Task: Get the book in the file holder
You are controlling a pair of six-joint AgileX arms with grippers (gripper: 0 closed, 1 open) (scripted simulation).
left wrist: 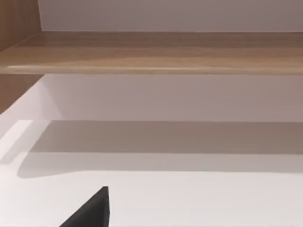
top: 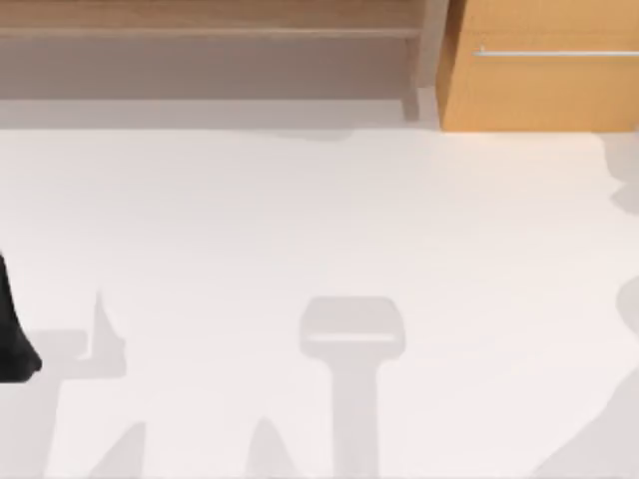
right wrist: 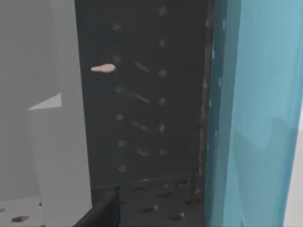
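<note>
The right wrist view looks from close up into the file holder (right wrist: 142, 118), a dark panel dotted with small holes above a perforated floor. The book's teal-blue face (right wrist: 255, 123) stands upright against that panel, very near the camera. A dark part of my right gripper (right wrist: 99, 213) juts in low, beside the holder's floor. Whether it holds the book cannot be told. My left arm (top: 15, 339) is a black shape at the table's left edge, and a black tip of my left gripper (left wrist: 90, 213) hangs over bare white table.
A long wooden shelf (top: 210, 30) runs along the back of the table. A wooden cabinet (top: 544, 90) with a metal handle bar stands at the back right. A pale grey divider (right wrist: 57, 142) stands beside the holder's dark panel.
</note>
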